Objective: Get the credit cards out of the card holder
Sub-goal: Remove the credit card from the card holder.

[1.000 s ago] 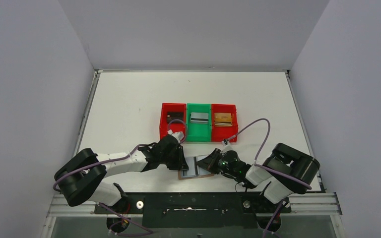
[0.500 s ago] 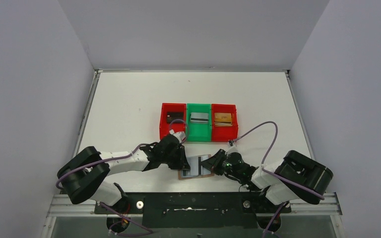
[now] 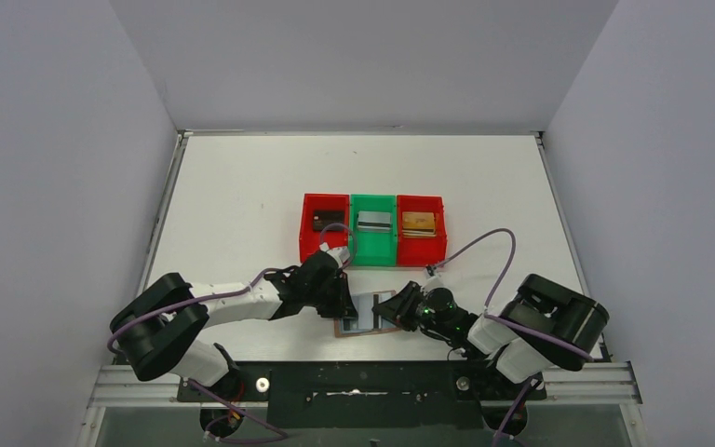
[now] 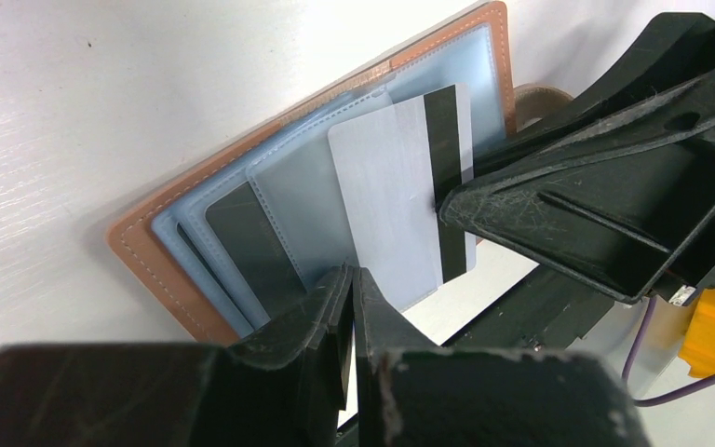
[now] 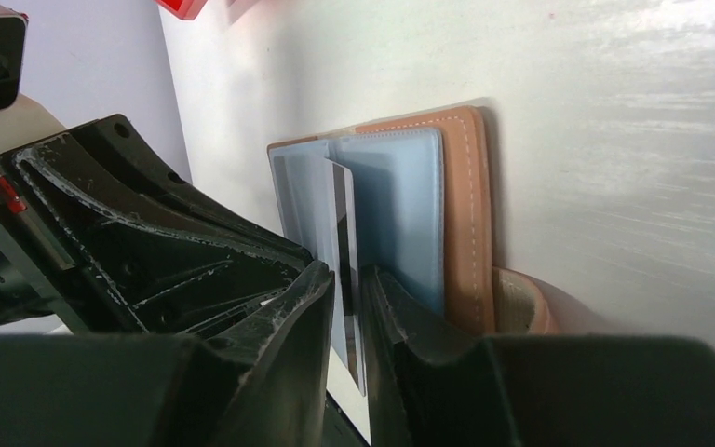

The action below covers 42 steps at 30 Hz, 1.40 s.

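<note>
Top view: the card holder point(image 3: 365, 318) lies open and flat on the bench point(image 3: 242, 186), close to the near edge and right between your two arms. The left tool point(image 3: 343, 300) is down on its left side and the right tool point(image 3: 397, 310) on its right. The red and green bins point(image 3: 373, 257) stand farther out, well apart from the holder, with cards already in them. Left wrist view: your left tool's fingers are pressed together with no gap, tips at the holder's near edge. This reads as pinning the leather down, though you cannot see whether anything is caught between them. A silver card point(image 4: 386, 205) stands part-way out of the grey-blue lining, and a black card point(image 4: 242, 237) sits deeper in a slot beside it. The silver card's black stripe runs along its long edge, and that edge faces the right tool, whose tip meets it. Right wrist view: the right tool is narrow, and the silver card sits edge-on in the slim gap between the two fingers. You cannot tell whether the pads bite it or only flank it. Judgement: the right arm is the nearer one for this card. The pull should run across the card's short axis toward the right tool, in the plane of the slot, with the left tool bracing the holder.
</note>
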{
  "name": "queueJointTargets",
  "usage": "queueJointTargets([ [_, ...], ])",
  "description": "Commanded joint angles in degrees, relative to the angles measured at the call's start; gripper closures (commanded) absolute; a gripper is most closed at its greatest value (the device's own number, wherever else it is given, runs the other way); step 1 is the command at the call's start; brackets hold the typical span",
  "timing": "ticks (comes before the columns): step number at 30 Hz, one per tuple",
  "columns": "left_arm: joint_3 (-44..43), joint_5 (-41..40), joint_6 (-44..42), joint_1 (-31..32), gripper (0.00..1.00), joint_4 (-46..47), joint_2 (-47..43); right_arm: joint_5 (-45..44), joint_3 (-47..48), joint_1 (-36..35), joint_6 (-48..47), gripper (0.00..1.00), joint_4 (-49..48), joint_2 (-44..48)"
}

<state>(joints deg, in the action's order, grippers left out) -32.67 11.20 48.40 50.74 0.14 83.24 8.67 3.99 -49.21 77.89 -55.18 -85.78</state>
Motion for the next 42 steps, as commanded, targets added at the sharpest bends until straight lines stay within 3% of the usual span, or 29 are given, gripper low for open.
queueJointTargets([
  [1,2.2,-3.7,-1.7,-0.1,0.94,-6.2,1.2,0.0,-0.7,-0.4,-0.2,0.76,-3.4,1.1],
  [3,2.2,-3.7,-1.9,-0.1,0.94,-6.4,1.1,-0.3,0.0,-0.6,-0.5,0.72,-0.6,2.4],
  [7,2.5,-3.5,-1.8,-0.1,0.94,-6.0,1.2,0.0,1.4,-0.9,-1.6,0.83,2.1,3.2],
  [12,1.8,-4.4,-2.0,-0.1,0.95,-7.4,0.7,-0.8,-0.1,-1.6,0.2,0.86,-1.2,2.2],
  [18,2.0,-4.4,-1.4,-0.1,0.95,-6.9,0.4,-2.5,-1.5,-1.6,1.2,0.98,-1.8,3.6],
  [22,1.9,-3.8,-0.9,-0.1,0.95,-6.2,-0.4,-6.0,-1.9,-1.5,1.5,1.00,5.9,9.4],
  [26,1.2,-3.4,-0.9,-0.1,0.93,-5.8,-1.0,-9.6,-0.7,-1.6,0.2,1.00,20.0,20.4],
  [32,-0.3,-3.6,-0.3,0.1,0.75,-7.2,-3.5,-14.7,0.0,-1.6,-1.3,1.00,37.8,36.6],
  [37,-2.3,-4.4,-0.7,-0.1,0.64,-8.6,-7.6,-16.5,-0.8,-1.5,-1.6,1.00,41.3,43.9],
  [42,-4.1,-6.6,-1.0,-0.3,0.56,-11.6,-10.6,-16.8,-0.8,-1.6,-2.3,1.00,41.1,44.3],
])
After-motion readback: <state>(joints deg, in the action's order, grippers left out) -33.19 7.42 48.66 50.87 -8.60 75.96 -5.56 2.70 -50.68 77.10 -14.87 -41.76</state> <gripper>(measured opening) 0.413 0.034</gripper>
